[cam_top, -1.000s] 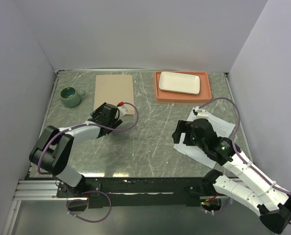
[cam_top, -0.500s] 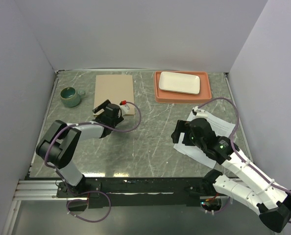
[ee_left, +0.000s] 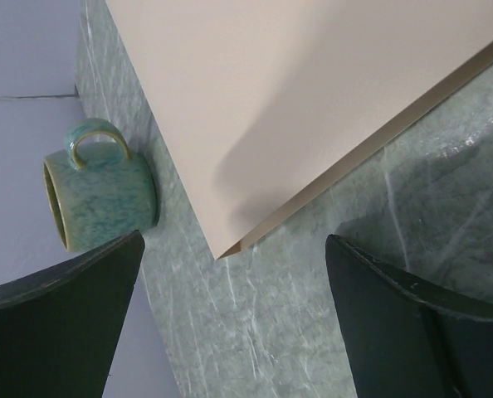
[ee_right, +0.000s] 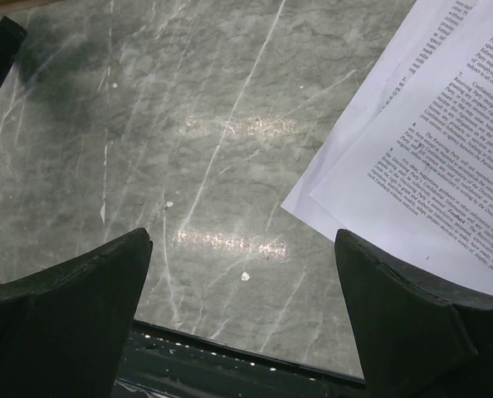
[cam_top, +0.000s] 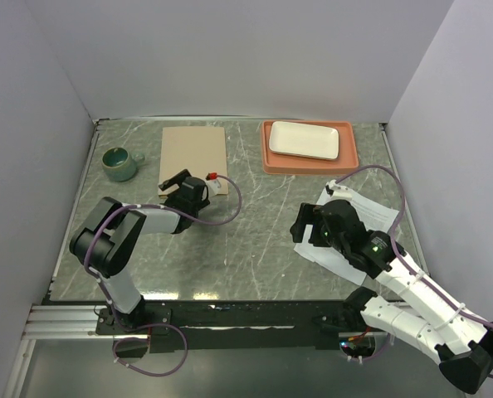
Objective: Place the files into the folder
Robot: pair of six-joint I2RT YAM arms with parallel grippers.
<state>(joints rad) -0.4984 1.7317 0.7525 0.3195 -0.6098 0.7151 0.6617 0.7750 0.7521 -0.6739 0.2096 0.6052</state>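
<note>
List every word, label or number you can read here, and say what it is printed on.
files: dense black paragraphs, too small and blurred to quote reliably.
folder: no print visible.
mug, plate, tray: no markings visible.

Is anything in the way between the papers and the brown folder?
No, the marble table between the files and the folder looks bare. The orange tray sits farther back, off that path. Only the left gripper, open, is at the folder's near corner.
</note>
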